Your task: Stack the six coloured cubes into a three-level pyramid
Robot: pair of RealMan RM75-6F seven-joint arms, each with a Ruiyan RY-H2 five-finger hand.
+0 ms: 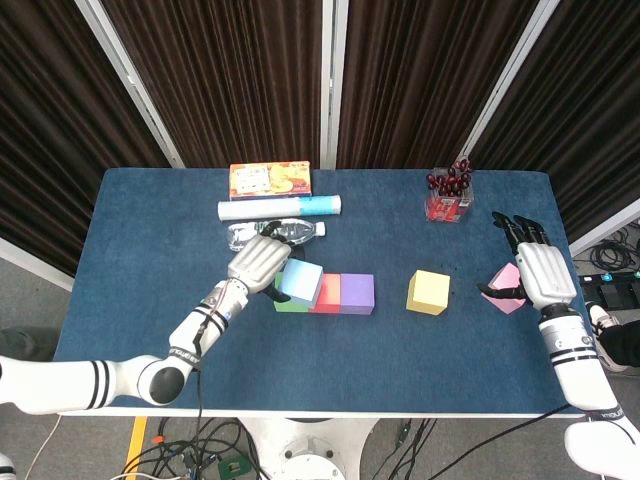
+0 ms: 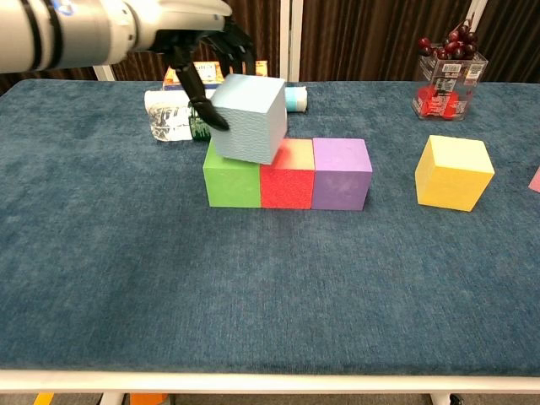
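Cubes green (image 2: 231,175), red (image 2: 287,175) and purple (image 2: 341,174) are sitting touching in a row as my base level. Just above the green-red seam I am holding the light blue cube (image 2: 248,117), tilted, in my left hand (image 1: 259,263), so it bridges two blocks. Farther right, yellow cube (image 2: 453,171) is waiting; my right hand (image 1: 541,272) is open above the pink cube (image 1: 505,287) at the counter (image 2: 169,287) edge.

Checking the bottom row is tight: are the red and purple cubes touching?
Touching. The chest view shows the red cube and purple cube sharing one edge, no cloth between them.
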